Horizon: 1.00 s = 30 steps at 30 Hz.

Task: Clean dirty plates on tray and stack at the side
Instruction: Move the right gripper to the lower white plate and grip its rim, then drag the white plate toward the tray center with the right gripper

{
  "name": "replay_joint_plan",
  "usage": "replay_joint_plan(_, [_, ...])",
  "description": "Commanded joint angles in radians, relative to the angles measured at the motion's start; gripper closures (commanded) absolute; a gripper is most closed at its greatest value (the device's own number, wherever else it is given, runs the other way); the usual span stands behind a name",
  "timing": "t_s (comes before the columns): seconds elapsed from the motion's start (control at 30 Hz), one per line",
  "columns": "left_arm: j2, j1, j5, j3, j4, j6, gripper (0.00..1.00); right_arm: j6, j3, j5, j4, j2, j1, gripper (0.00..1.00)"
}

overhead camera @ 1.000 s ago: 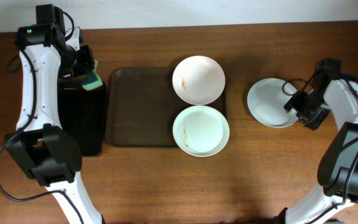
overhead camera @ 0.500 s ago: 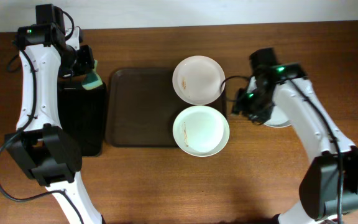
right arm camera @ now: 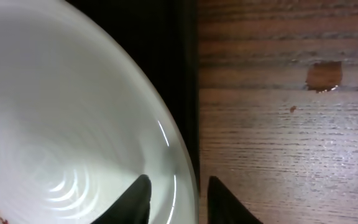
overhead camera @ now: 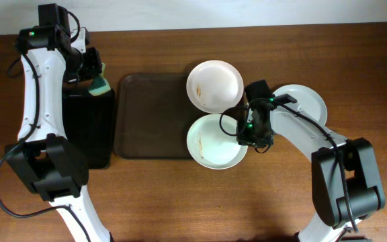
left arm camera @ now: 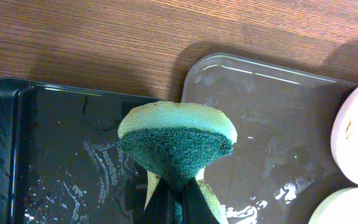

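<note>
right gripper [right arm camera: 178,199] swung from side plate [overhead camera: 308,101] to near plate [overhead camera: 213,142] on tray [overhead camera: 150,114], jaws parted astride rim for lift; left gripper [left arm camera: 176,202] clamps sponge [left arm camera: 176,146] above black tray [left arm camera: 55,155], ready to scrub.

Wooden table [overhead camera: 180,198] under brown tray [overhead camera: 153,114], black tray [overhead camera: 91,138], lone white plate [overhead camera: 306,97].

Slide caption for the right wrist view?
Right jaws open astride the rim of the white plate at the edge of the tray.
</note>
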Motion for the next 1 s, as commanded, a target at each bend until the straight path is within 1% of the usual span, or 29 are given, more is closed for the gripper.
replay_joint_plan(0.0, [-0.009, -0.002, 0.000, 0.023, 0.003, 0.019, 1.00, -0.010, -0.005, 0.006, 0.000, 0.006, 0.008, 0.80])
replay_joint_plan(0.03, [-0.009, -0.002, 0.000, 0.023, 0.003, 0.019, 0.99, -0.010, -0.005, 0.006, 0.000, 0.006, 0.008, 0.90])
replay_joint_plan(0.1, [-0.009, -0.002, 0.000, 0.023, 0.003, 0.019, 0.99, -0.010, -0.005, 0.006, -0.001, 0.006, 0.008, 0.96])
replay_joint_plan(0.23, [-0.009, -0.002, 0.000, 0.023, 0.003, 0.019, 0.99, -0.010, 0.014, 0.006, -0.034, 0.005, 0.005, 0.96])
replay_joint_plan(0.4, [-0.009, -0.002, 0.000, 0.023, 0.003, 0.019, 0.99, -0.013, 0.167, 0.005, -0.183, -0.023, 0.006, 0.96])
replay_joint_plan(0.5, [-0.009, -0.002, 0.000, 0.023, 0.006, 0.019, 0.99, -0.010, 0.266, 0.005, -0.204, -0.036, 0.034, 0.95])
replay_joint_plan(0.57, [-0.009, -0.002, 0.000, 0.023, 0.007, 0.019, 0.99, 0.019, 0.305, 0.007, -0.160, -0.036, 0.084, 0.96])
replay_joint_plan(0.63, [-0.009, -0.002, 0.000, 0.023, 0.006, 0.019, 0.99, 0.091, 0.305, 0.014, -0.080, -0.027, 0.136, 0.96])
replay_joint_plan(0.7, [-0.009, -0.002, 0.000, 0.023, 0.006, 0.019, 0.99, 0.192, 0.304, 0.047, 0.015, 0.003, 0.197, 0.96])
replay_joint_plan(0.8, [-0.009, -0.002, 0.000, 0.023, 0.002, 0.019, 0.99, 0.267, 0.305, 0.063, 0.146, 0.087, 0.275, 0.96])
replay_joint_plan(0.87, [-0.009, -0.005, 0.000, 0.023, -0.005, 0.019, 0.99, 0.323, 0.305, 0.062, 0.184, 0.134, 0.300, 0.96])
replay_joint_plan(0.97, [-0.009, -0.032, 0.000, 0.019, -0.005, 0.019, 0.99, 0.392, 0.305, 0.060, 0.190, 0.198, 0.326, 0.96])
